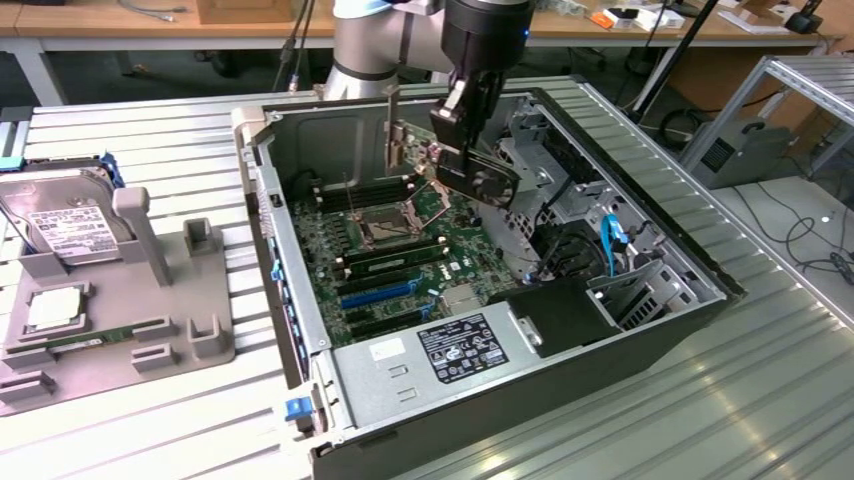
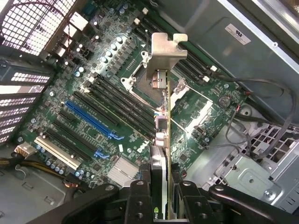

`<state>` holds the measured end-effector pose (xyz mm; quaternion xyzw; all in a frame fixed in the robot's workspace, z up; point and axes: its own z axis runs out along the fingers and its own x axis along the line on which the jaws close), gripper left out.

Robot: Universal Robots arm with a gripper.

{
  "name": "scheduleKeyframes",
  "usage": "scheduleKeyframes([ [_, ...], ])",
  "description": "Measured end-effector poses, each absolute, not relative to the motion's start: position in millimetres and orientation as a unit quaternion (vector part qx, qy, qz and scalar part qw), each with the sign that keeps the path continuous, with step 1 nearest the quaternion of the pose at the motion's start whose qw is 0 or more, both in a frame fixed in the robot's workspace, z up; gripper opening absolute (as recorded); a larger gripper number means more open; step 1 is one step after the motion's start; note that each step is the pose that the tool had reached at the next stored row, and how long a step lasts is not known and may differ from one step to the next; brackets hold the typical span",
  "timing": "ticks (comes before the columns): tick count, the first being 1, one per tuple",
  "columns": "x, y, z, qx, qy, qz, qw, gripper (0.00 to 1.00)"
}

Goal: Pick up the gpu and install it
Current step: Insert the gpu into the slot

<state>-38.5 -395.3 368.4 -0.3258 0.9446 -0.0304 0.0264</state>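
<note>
— Where is the gpu (image 1: 481, 183)?
— Upper centre of the exterior view, held on edge above the motherboard (image 1: 387, 250) inside the open computer case (image 1: 400, 425), silver bracket (image 2: 166, 51) toward the frame's left
— And the gripper (image 1: 461, 150)?
— Clamped on the card's two faces

We've got bright, even overhead light: glare streaks on the ribbed desk (image 1: 747, 400), shadow pooling inside the computer case (image 1: 284, 250), the gpu (image 2: 161, 65) bracket gleaming, the fan grille (image 2: 28, 23) blown out white.
</note>
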Motion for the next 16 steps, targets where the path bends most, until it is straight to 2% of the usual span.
scheduleKeyframes([
  [16, -38.5, -395.3, 368.4, -0.352, 0.935, -0.030, 0.027, 0.27],
])
